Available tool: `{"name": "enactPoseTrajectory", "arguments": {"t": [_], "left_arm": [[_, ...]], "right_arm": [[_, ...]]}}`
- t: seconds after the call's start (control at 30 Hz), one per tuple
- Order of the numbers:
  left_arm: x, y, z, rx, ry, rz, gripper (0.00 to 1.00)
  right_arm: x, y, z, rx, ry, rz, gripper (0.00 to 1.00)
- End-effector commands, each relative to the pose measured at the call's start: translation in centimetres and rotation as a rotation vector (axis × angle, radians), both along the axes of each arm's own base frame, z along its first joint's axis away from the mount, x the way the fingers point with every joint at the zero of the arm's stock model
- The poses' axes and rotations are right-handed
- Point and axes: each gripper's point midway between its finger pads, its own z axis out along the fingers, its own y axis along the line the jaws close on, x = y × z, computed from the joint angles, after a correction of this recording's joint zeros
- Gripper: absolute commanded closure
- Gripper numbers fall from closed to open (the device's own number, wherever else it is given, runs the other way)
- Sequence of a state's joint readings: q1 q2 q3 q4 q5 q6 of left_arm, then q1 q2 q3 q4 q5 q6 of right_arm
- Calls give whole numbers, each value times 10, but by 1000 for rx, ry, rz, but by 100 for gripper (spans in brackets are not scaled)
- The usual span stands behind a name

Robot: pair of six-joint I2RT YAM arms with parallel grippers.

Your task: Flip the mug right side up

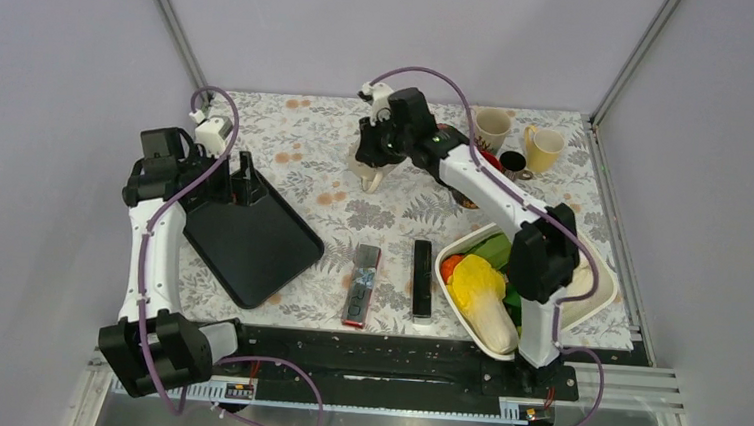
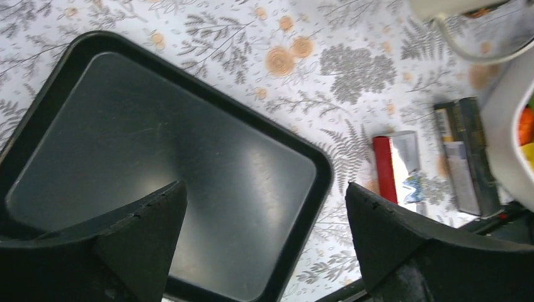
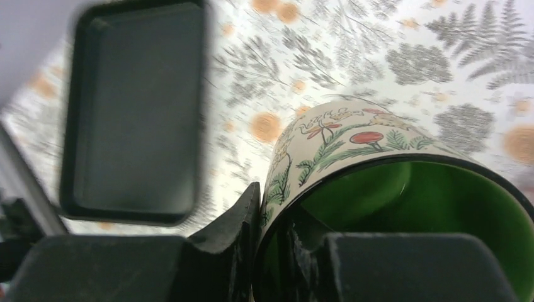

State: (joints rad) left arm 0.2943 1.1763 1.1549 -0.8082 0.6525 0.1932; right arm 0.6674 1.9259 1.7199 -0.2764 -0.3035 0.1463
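The mug [image 3: 352,141] is cream with a mushroom and fern print and a green inside. My right gripper [image 3: 274,217] is shut on its rim, one finger inside and one outside. The mug's open mouth faces the wrist camera. In the top view the mug [image 1: 372,178] hangs under the right gripper [image 1: 377,161] at the back middle of the table, well above the cloth. My left gripper [image 2: 266,189] is open and empty, held over the far end of the black tray [image 2: 126,138]. It also shows in the top view [image 1: 245,179].
The black tray [image 1: 251,239] lies at the left. Two cream mugs [image 1: 490,129] [image 1: 544,148] and a small black cup [image 1: 513,164] stand at the back right. A white bowl [image 1: 465,331] of vegetables is at the right. A red-and-silver packet [image 1: 362,284] and a black bar [image 1: 421,279] lie in front.
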Motion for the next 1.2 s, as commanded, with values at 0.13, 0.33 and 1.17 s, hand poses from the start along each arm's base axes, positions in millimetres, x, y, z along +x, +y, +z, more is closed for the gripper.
{"name": "enactPoseTrajectory", "arguments": {"t": [0.13, 0.33, 1.17], "left_arm": [[4, 29, -15, 201, -44, 22, 1], [1, 32, -25, 226, -29, 20, 1], [7, 42, -30, 320, -69, 53, 1]], "right_arm": [[5, -61, -59, -650, 7, 199, 100], [8, -67, -78, -701, 53, 233, 100], [-12, -109, -43, -635, -76, 59, 1]]}}
